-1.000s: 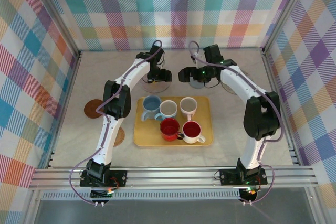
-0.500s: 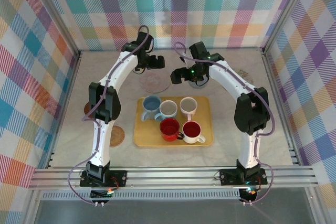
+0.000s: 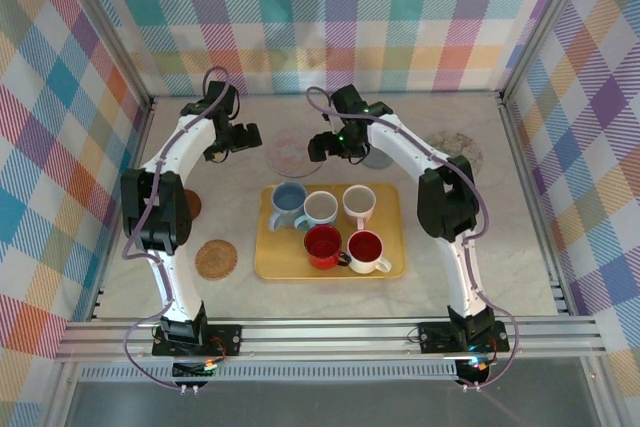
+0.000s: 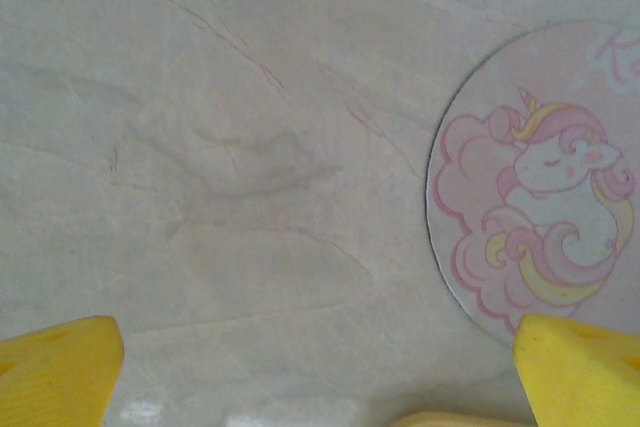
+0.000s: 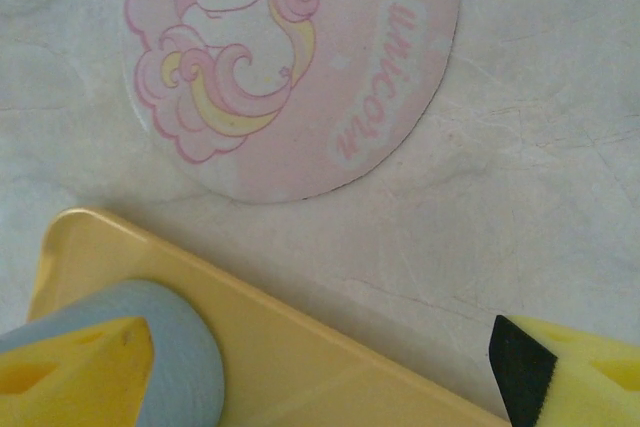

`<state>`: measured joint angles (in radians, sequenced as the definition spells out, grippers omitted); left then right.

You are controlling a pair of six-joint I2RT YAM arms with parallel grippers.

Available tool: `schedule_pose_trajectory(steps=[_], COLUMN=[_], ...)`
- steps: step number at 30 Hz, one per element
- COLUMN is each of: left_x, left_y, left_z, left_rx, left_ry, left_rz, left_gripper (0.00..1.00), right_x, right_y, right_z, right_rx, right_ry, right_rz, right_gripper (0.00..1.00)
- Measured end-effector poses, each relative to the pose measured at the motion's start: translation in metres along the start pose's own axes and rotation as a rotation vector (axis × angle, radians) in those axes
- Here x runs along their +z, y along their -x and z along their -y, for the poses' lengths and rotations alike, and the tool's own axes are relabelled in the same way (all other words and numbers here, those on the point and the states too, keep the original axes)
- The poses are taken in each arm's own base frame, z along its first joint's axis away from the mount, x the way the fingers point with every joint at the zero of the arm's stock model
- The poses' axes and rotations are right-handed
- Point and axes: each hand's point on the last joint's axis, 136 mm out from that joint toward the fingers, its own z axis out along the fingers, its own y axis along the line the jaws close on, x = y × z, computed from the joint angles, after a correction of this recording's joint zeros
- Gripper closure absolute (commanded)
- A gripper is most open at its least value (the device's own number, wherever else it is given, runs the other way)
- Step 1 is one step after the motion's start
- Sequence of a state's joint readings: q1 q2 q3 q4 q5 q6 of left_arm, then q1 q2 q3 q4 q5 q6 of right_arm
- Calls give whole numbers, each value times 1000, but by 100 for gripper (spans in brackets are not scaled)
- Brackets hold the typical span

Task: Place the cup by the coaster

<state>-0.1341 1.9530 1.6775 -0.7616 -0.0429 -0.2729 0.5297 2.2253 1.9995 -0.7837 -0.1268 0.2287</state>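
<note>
A pink unicorn coaster (image 3: 290, 158) lies on the table behind the yellow tray (image 3: 395, 267). A grey coaster lies on the table to the pink coaster's right, partly hidden by the right arm. My right gripper (image 3: 320, 147) hovers open between the pink coaster and the grey one, holding nothing. In the right wrist view the coaster (image 5: 290, 67) is ahead, with the tray's corner (image 5: 320, 347) and a blue cup (image 5: 175, 352) below my fingertips (image 5: 75, 372). My left gripper (image 3: 240, 137) is open to the left of the coaster (image 4: 530, 207), over bare table.
The tray holds several cups: blue (image 3: 288, 202), pale (image 3: 321, 207), white (image 3: 358, 202) and two with red (image 3: 322, 244). Two brown coasters (image 3: 215, 259) lie left of the tray. A mottled coaster (image 3: 457, 152) lies at the right. Plaid walls close the back and sides.
Both arms have swung leftward. The left gripper left the pink coaster and opened fully. The right gripper drew away from the grey coaster, which stays lying on the table.
</note>
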Motion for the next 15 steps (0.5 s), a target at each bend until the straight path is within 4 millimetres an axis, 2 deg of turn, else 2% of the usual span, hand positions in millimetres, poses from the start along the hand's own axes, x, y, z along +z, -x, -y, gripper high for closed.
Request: schedule_pose_trajectory(steps=[8, 15], left_x=[-7, -22], left_y=[-6, -3], left_z=[-2, -2], left_rx=[0, 3], left_ry=[-5, -20], left_rz=[11, 48], left_gripper=[0, 0], right_x=[31, 58], right_y=[6, 5], right_z=[10, 15], right_rx=[37, 43], right_ry=[-26, -48], right_rz=[3, -4], right_gripper=[16, 19])
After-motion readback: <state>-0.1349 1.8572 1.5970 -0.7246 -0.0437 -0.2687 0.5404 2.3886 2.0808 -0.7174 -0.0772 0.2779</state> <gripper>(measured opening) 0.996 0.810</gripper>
